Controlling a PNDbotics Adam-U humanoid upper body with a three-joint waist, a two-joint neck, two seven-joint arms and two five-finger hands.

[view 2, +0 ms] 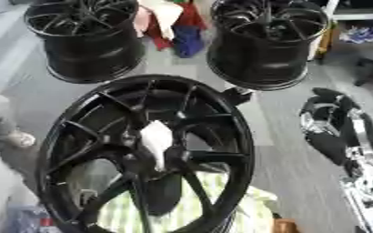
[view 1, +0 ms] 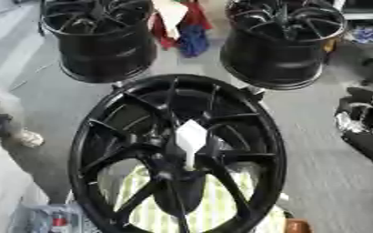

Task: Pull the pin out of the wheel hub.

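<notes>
- I see the big black wheel (view 1: 178,154) standing up close in front of me, spokes meeting at the hub, with two more black wheels (view 2: 86,38) well behind it on the floor.
- A white pin (view 1: 190,141) juts from the hub (view 1: 182,170), still seated there; that is my target.
- My right hand (view 2: 337,132) hangs off to the right, well apart from the wheel; I cannot tell how its fingers stand.
- My left hand shows only in part, at the left edge.
- Risk: reaching between spokes, I could snag a finger on one.
- Risk: pulling the pin off-axis might jam it, or tip the wheel toward me.
</notes>
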